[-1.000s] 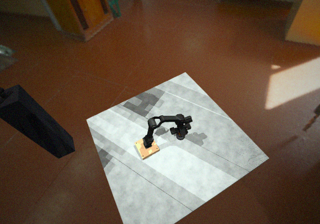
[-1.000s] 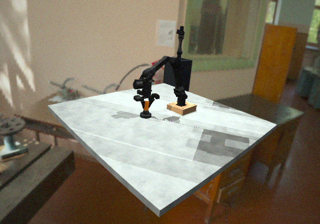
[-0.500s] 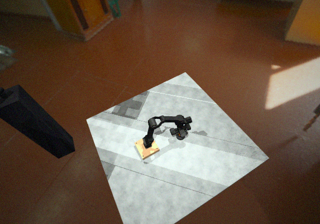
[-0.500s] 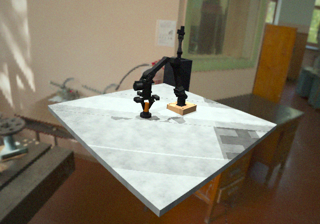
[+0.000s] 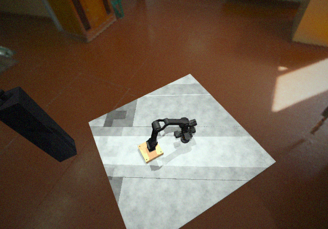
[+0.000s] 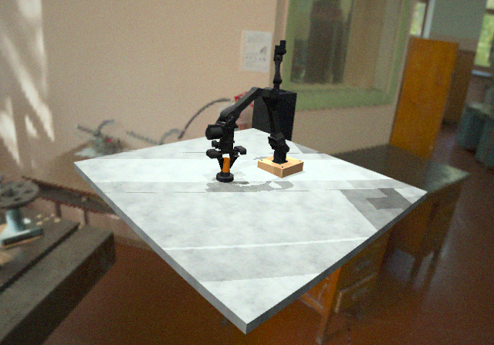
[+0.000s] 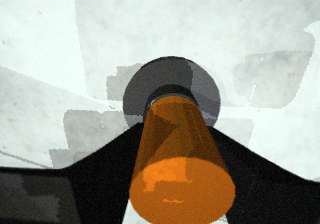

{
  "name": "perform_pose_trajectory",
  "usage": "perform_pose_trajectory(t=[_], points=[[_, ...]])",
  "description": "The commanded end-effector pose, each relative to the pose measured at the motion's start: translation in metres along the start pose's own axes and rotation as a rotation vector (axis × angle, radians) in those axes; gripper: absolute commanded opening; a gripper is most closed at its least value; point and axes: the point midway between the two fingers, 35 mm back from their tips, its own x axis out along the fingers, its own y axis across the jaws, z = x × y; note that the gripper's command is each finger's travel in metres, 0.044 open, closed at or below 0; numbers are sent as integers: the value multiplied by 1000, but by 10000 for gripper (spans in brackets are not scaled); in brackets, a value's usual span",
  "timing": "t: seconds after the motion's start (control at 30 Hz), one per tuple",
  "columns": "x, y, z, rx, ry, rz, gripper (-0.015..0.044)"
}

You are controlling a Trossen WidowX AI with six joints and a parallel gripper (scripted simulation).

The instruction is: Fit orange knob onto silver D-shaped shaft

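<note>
The orange knob [image 6: 226,164] [image 7: 180,134] stands upright on the round dark pedestal [image 6: 225,177] [image 7: 142,84] [image 5: 185,141]. In the wrist view its lower end meets the pedestal's darker raised centre, and a thin pale grey rim shows there. Whether any small gap remains under it I cannot tell. The silver D-shaped shaft is otherwise hidden, and so is the knob's hole. My gripper [image 6: 226,167] [image 7: 174,130] points down over the pedestal, its black fingers against both sides of the knob; it is shut on the knob.
The arm's wooden base block [image 5: 149,156] [image 6: 281,169] stands on the pale marbled table [image 5: 198,194] [image 6: 239,221], beside the pedestal. A dark post [image 5: 39,126] [image 6: 285,112] stands beyond the table's edge. Arm shadows and light bands cross the table.
</note>
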Motion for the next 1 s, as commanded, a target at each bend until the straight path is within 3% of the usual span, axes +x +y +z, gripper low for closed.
perform_pose_trajectory(t=[0.0,0.27,0.53,0.77,0.97], points=[[0,0,0,0,0,0,236],[0,0,0,0,0,0,440],[-3,1,0,0,0,0,440],[-93,1,0,-1,1,1,440],[-96,4,0,0,1,1,440]])
